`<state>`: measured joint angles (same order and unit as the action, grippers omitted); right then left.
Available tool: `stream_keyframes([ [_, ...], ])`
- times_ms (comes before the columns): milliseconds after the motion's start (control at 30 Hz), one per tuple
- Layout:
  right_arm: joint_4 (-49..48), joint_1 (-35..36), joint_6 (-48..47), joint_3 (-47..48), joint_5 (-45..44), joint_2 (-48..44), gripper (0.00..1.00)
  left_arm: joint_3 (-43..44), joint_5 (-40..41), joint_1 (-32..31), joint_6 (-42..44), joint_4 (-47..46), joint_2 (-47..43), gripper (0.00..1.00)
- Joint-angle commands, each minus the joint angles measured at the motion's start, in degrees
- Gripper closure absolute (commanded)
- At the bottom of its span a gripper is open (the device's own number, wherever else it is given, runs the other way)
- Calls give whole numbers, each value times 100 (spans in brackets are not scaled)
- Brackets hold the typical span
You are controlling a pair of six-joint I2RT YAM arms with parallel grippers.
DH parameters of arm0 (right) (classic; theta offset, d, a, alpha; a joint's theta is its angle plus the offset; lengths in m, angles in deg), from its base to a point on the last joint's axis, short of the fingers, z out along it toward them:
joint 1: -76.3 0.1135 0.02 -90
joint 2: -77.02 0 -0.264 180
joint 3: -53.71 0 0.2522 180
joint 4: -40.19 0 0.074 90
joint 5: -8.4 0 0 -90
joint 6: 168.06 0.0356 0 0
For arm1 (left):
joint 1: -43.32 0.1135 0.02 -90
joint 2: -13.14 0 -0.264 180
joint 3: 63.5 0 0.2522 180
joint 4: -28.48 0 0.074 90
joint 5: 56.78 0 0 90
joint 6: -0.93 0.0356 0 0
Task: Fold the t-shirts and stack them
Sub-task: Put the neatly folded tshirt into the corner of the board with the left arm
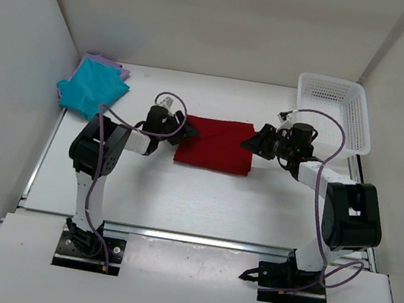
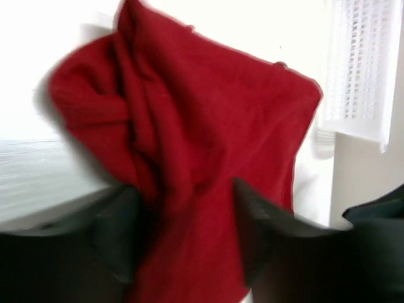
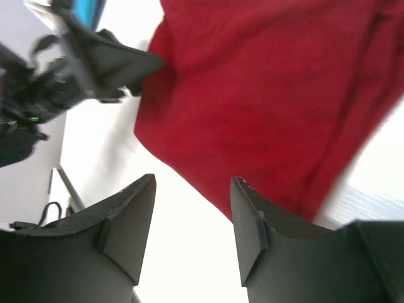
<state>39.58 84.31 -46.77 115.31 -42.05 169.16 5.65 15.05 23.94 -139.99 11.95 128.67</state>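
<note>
White mesh basket, upright, far right corner of the white desk. Plain white walls at back and both sides. Metal rail along near desk edge.

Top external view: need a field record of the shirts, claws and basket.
dark red shirt: folded into a rectangle, flat on the table, mid-table between the two claws
teal shirt: folded, far-left corner, lying on the lavender shirt
lavender shirt: under the teal one, only its far edge showing
left claw: open, at the red shirt's left edge
right claw: open, at the red shirt's right edge, nothing between its fingers
basket: white mesh, far-right corner
</note>
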Motion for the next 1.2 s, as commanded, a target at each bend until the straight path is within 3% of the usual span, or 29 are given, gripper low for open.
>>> stream_keyframes([
  [0, -637, -98, 211, -116, 272, -169, 51, 234, -240, -251, -286, 59, 357, 45],
  [67, -821, -133, 299, -230, 316, -196, 52, 663, -309, -277, -479, -39, 514, 73],
  [167, -1006, -264, 474, -406, 421, -266, 52, 1497, -432, -216, -621, 118, 699, 93],
  [233, -1042, -335, 509, -450, 431, -284, 52, 2017, -467, -146, -577, 495, 796, 100],
  [467, -1225, -599, 615, -539, 606, -109, 53, 3818, -915, 907, -710, 1120, 726, 100],
  [567, -1218, -538, 589, -495, 677, 76, 53, 4522, -1030, 1523, -464, 1910, 577, 100],
  [733, -1331, -423, 641, -398, 861, 348, 53, 3666, -943, 3130, -753, 1509, -239, 100],
  [767, -1331, -388, 633, -406, 870, 314, 53, 3480, -838, 3324, -771, 1534, -293, 95],
  [800, -1331, -318, 624, -380, 896, 357, 53, 2973, -706, 3640, -823, 1482, -476, 77],
  [833, -1340, -283, 624, -380, 940, 375, 53, 2290, -653, 3912, -1041, 1159, -652, 52],
  [867, -1332, -256, 624, -380, 967, 392, 53, 1648, -687, 4211, -1322, 773, -767, 4],
  [967, -1235, -151, 615, -319, 1020, 472, 53, 529, -547, 4792, -1623, 542, -1127, 2],
  [1167, -1068, 157, 440, -441, 879, 279, 50, -546, 199, 5277, -1606, 874, -2199, 1],
])
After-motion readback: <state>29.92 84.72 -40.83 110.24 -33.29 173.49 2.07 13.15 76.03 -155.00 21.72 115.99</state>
